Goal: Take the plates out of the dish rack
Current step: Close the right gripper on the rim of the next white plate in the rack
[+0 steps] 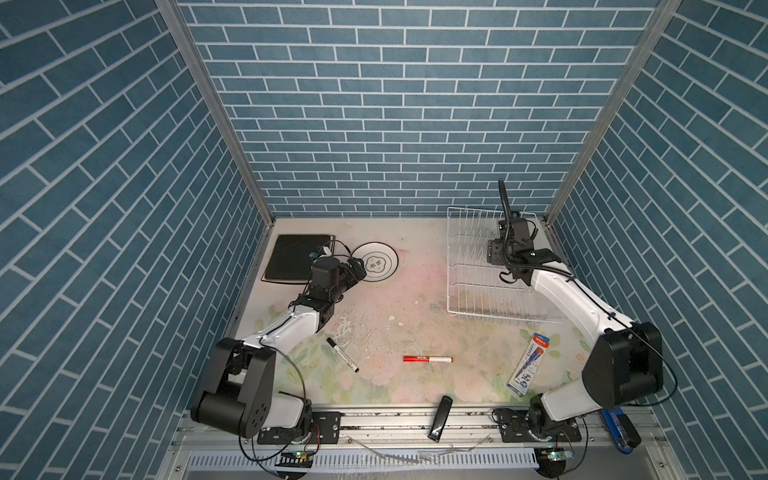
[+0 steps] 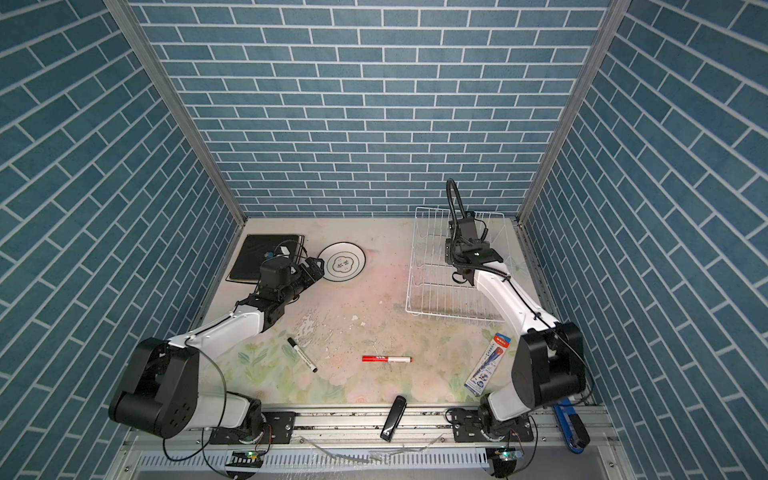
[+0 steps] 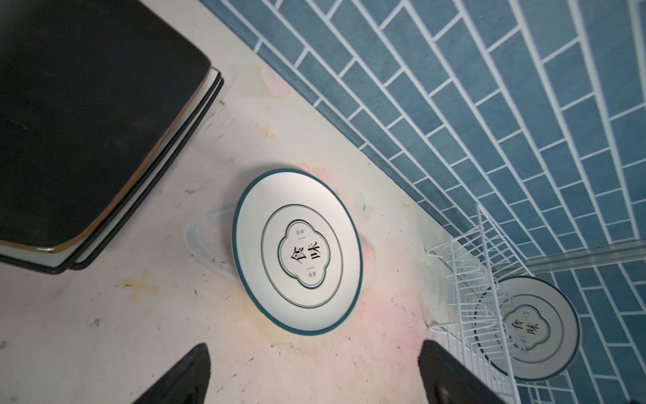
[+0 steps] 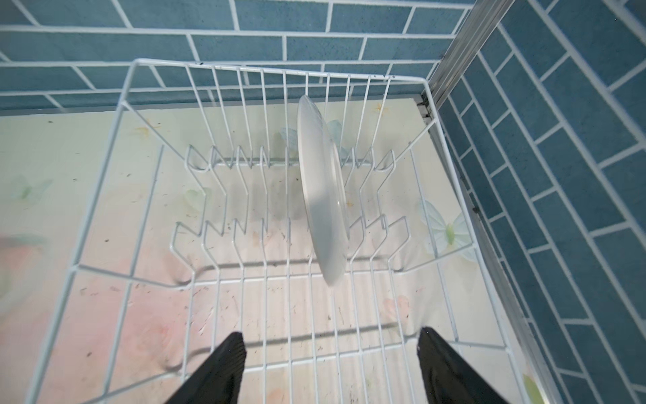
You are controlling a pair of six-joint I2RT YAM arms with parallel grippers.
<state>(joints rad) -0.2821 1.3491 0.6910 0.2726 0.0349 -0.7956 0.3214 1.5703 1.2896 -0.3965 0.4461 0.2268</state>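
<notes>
My right gripper point(image 4: 328, 335), jaws apart and empty, hangs over the dish rack point(image 4: 209, 66); the last round plate point(image 4: 321, 189) stands on edge inside it, straight ahead, rim toward me.

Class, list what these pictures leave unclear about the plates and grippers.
- Round white plate in the white wire dish rack: hidden behind the right arm in both top views; edge-on in right wrist view.
- Square white plates under the matte-black square plate: number unclear; left wrist view's edge cuts the stack.
- Fingers of the right gripper: cut off by the right wrist view's edge.
</notes>
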